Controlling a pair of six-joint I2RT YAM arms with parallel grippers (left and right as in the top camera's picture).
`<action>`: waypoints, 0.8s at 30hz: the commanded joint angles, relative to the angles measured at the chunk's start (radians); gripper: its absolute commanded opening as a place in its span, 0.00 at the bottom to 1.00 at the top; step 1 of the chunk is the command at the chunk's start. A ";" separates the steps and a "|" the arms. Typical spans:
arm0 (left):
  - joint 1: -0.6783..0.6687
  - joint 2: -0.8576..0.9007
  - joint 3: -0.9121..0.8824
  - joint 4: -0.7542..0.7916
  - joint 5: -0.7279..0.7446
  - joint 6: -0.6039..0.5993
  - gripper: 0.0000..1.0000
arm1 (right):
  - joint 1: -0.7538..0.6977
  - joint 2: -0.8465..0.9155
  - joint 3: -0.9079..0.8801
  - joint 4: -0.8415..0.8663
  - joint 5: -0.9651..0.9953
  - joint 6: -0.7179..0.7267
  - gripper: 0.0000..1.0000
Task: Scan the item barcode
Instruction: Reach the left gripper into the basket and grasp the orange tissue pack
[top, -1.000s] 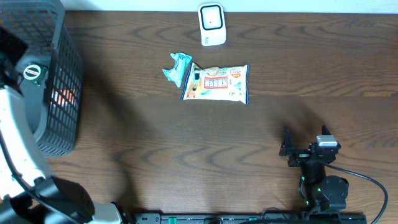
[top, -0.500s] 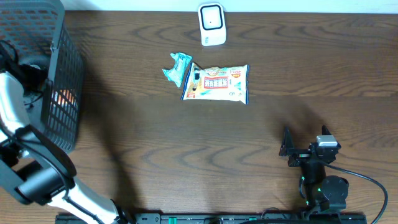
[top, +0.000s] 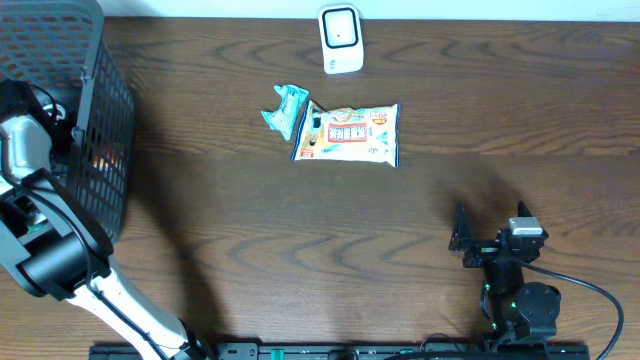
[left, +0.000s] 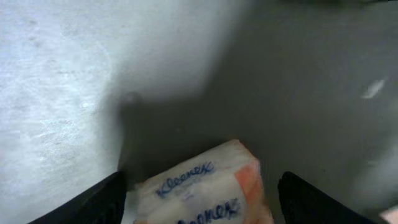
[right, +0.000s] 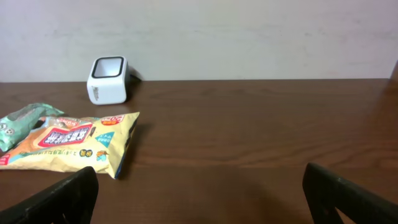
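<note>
Left arm (top: 22, 150) deeper into basket (top: 100, 110), 9 o'clock | left gripper (left: 199, 199) apart astride Kleenex pack (left: 205, 183) | right gripper (right: 199, 193) apart | scanner (top: 340, 40) 12 o'clock

Kleenex tissue pack (left: 199, 190) low centre, white with orange corner, blue logo readable, sitting tilted. left gripper (left: 206, 202) straddles it, jaws spread: one finger (left: 99, 200) just beside pack's left edge, other clear on right. Blurry grey surface (left: 56, 93) behind, dark shadow (left: 168, 134) over pack.
</note>
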 joint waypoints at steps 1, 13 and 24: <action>-0.003 0.040 0.011 0.011 0.052 -0.011 0.67 | -0.006 -0.003 -0.002 -0.004 0.002 0.006 0.99; 0.013 0.002 0.016 0.025 0.049 0.016 0.08 | -0.006 -0.003 -0.002 -0.004 0.002 0.006 0.99; 0.076 -0.387 0.057 0.132 0.040 0.015 0.08 | -0.006 -0.003 -0.002 -0.004 0.001 0.006 0.99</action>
